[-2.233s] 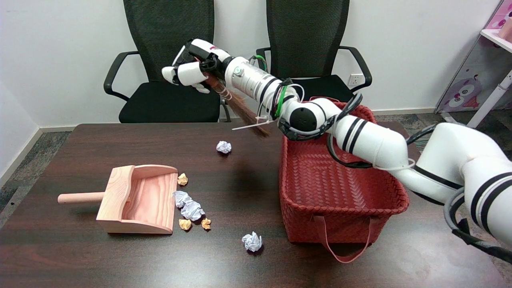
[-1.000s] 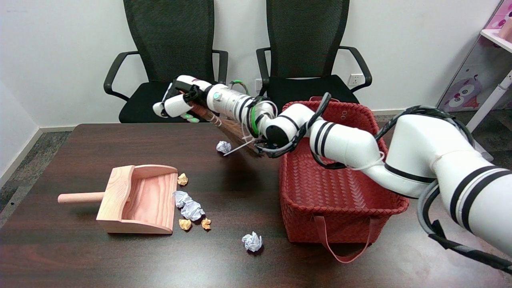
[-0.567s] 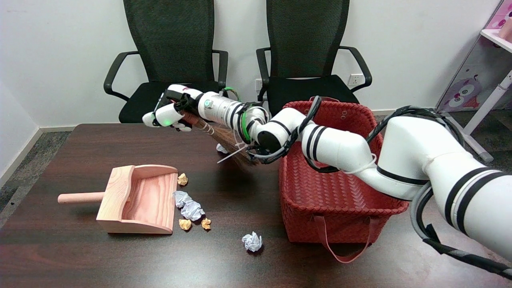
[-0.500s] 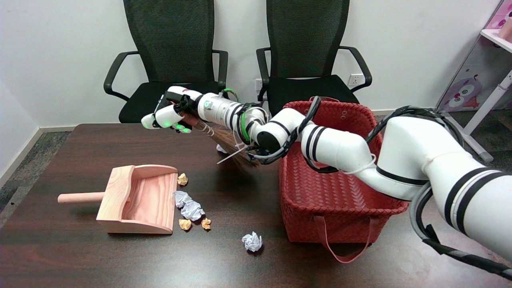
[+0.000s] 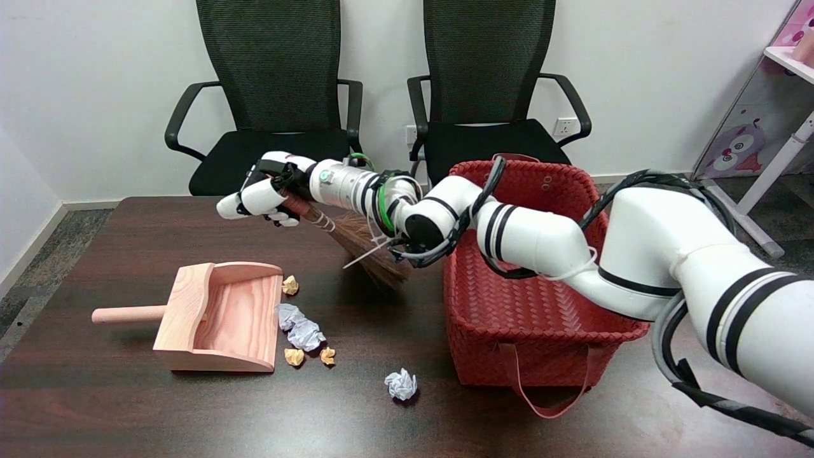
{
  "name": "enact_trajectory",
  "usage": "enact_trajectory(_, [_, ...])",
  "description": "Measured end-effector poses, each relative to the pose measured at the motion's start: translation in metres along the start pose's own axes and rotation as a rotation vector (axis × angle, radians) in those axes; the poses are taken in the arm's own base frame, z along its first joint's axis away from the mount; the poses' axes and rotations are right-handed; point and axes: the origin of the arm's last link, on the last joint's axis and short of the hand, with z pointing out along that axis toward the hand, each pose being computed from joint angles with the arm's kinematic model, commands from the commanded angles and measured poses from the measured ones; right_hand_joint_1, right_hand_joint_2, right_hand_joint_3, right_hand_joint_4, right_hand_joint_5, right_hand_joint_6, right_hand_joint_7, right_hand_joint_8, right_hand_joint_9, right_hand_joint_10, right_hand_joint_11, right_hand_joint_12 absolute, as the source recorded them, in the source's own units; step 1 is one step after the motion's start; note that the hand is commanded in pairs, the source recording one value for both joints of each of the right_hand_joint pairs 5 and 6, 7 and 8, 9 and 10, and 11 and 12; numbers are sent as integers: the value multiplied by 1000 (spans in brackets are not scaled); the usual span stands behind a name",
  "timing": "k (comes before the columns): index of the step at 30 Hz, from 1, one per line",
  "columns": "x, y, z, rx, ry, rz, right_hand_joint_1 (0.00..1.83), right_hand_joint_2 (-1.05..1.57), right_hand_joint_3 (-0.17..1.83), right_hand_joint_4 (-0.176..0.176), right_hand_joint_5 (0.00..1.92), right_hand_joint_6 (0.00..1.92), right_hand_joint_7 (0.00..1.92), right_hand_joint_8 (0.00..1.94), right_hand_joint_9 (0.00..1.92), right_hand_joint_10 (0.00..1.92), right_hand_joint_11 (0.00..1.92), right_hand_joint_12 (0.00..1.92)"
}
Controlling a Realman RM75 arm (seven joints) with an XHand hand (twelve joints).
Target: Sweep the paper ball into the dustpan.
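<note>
The right hand (image 5: 259, 196) gripped a small broom (image 5: 356, 245) by its handle, bristles slanted to the table (image 5: 95, 394), apparently to push paper balls; one ball (image 5: 401, 384) lay well right of the dustpan (image 5: 216, 317).

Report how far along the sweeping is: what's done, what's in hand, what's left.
Done: nothing lies inside the dustpan yet; several paper balls are bunched at its open mouth. In hand: the right hand grips a small broom, bristles low over the far table. Left: pushing that cluster in, plus one white ball lying apart near the red basket.
</note>
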Motion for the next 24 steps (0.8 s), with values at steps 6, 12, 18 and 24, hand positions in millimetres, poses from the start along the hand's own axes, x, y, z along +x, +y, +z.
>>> enact_trajectory(6, [-7, -6, -3, 14, -31, 41, 1080, 1571, 511, 56, 1920, 1920, 1920, 1920, 1920, 1920, 1920, 1920])
enact_trajectory(12, [-15, -15, -10, 41, -72, 96, 1086, 1571, 551, 59, 1920, 1920, 1920, 1920, 1920, 1920, 1920, 1920])
enact_trajectory(18, [-20, -23, -20, 67, -110, 145, 1090, 1571, 567, 58, 1920, 1920, 1920, 1920, 1920, 1920, 1920, 1920])
enact_trajectory(24, [-22, -28, -28, 84, -136, 179, 1091, 1571, 588, 58, 1920, 1920, 1920, 1920, 1920, 1920, 1920, 1920])
